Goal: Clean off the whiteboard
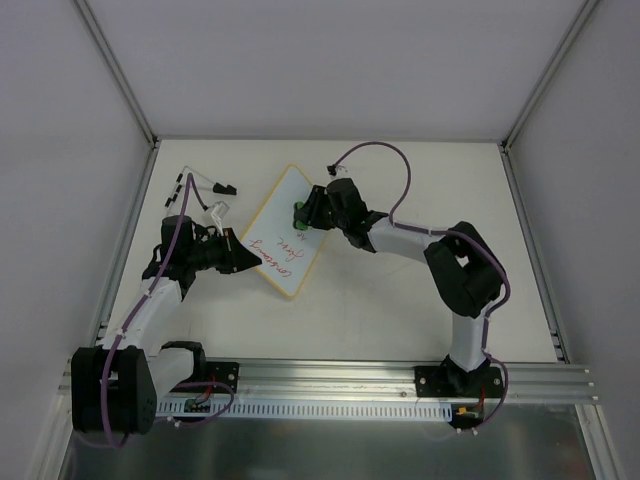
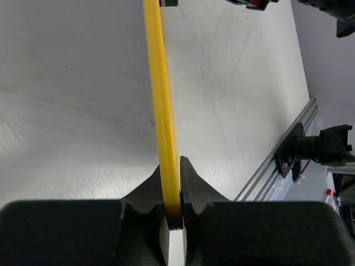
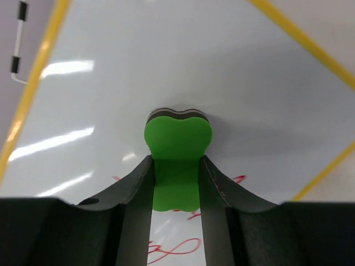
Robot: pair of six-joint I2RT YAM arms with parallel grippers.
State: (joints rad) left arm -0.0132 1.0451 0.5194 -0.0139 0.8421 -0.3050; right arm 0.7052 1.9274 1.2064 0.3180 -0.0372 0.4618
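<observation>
- R claw (image 3: 176, 166): narrow, clamped on the green eraser (image 3: 177, 136). Felt side is flat on the board (image 1: 287, 200), near its middle and just above the red ink (image 1: 275, 255).
- L claw (image 2: 171, 208): pinched tight on the board's yellow frame at its near-left edge, acting as anchor.
- Board is held up off the table and set diagonal, between the two claws.
- Step in hand, my read: wipe down over the ink. Far half of board looks clean and the ink is in the near half, so most of the work is left.
- To do it well: keep felt flat w/ steady press. Stroke toward the board's near corner in overlapping passes, w/o tipping the eraser on edge. L needs a firm hold or the board may slide or pivot. Stop short of L's fingers.
- Writing: red cursive, approx 3 lines, too small to read. No brand or label seen.
- Bent white wire with black sleeves: off the board's far-left edge, apart from it.
</observation>
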